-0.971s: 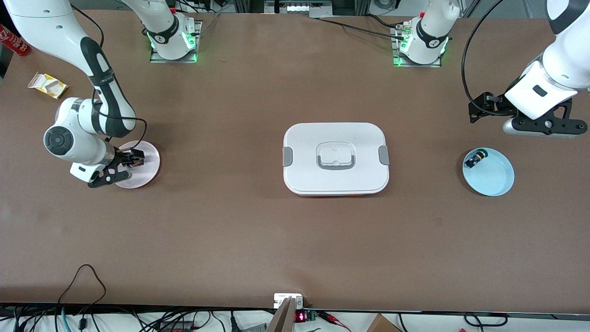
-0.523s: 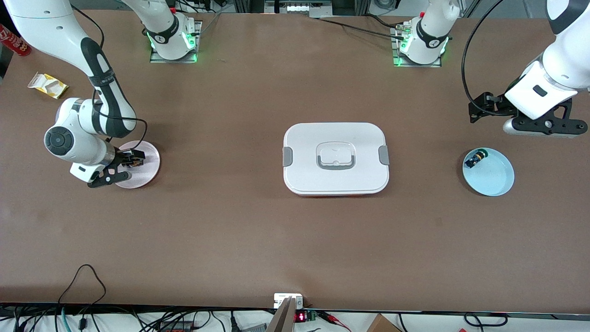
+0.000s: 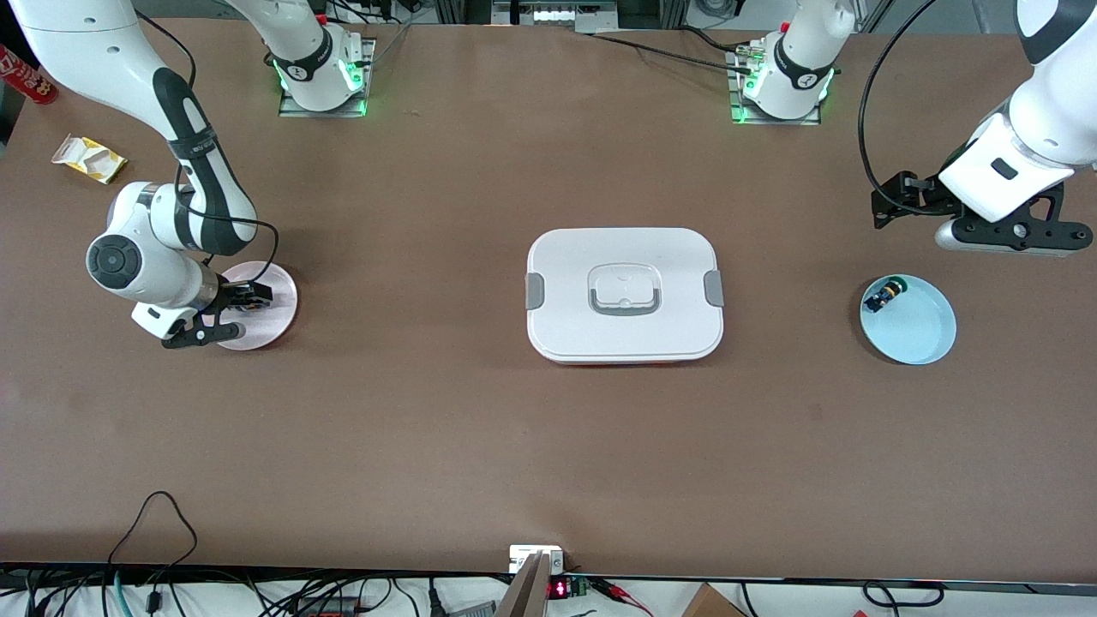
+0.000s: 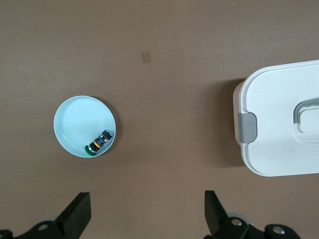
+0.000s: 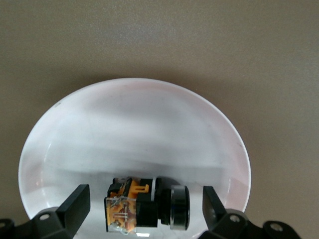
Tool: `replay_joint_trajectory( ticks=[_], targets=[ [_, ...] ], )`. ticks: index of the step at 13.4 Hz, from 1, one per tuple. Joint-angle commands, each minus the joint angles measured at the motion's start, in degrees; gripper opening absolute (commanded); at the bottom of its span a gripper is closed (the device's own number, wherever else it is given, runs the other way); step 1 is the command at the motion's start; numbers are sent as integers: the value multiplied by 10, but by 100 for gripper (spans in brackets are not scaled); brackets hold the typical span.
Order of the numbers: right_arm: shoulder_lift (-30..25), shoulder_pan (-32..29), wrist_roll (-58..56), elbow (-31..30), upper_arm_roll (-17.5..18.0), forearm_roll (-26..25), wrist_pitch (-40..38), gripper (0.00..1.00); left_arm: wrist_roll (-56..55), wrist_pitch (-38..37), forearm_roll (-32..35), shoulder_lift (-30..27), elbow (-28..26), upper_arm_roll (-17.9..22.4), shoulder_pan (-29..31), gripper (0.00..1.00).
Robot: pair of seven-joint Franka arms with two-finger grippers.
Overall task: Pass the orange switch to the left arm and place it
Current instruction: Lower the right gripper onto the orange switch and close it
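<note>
R gripper (image 3: pixel 230 313) fingers (image 5: pixel 75 201) spread wide, straddling the orange switch (image 5: pixel 147 203) but not yet pinching it; switch lies on its side in the pink plate (image 3: pixel 278 296), well apart from the box (image 3: pixel 624 294) toward the right arm's end of the desk (image 3: pixel 548 446); over the last sec the R wrist crept slightly sideways, so grasp looks imminent; L gripper (image 3: pixel 1011 236) waits open, up past the box toward the left arm's end, near the blue plate (image 3: pixel 921 334).
</note>
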Motion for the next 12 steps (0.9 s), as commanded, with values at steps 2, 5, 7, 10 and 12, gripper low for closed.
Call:
replay_joint_trajectory(
  ticks=[2, 5, 7, 10, 12],
  targets=[
    [-6, -4, -1, -5, 4, 2, -5, 100, -3, -11, -1, -5, 6, 0, 2, 100],
    [-3, -4, -2, -14, 4, 2, -3, 100, -3, -10, -1, -5, 6, 0, 2, 100],
    [-2, -4, -3, -15, 4, 1, -4, 100, -3, -11, -1, -5, 6, 0, 2, 100],
    [-3, -10, -4, -23, 4, 1, -4, 97, -3, -10, -1, -5, 5, 0, 2, 100],
    [-3, -29, -27, -23, 5, 2, -4, 49, -3, -10, -1, -5, 6, 0, 2, 100]
  ],
)
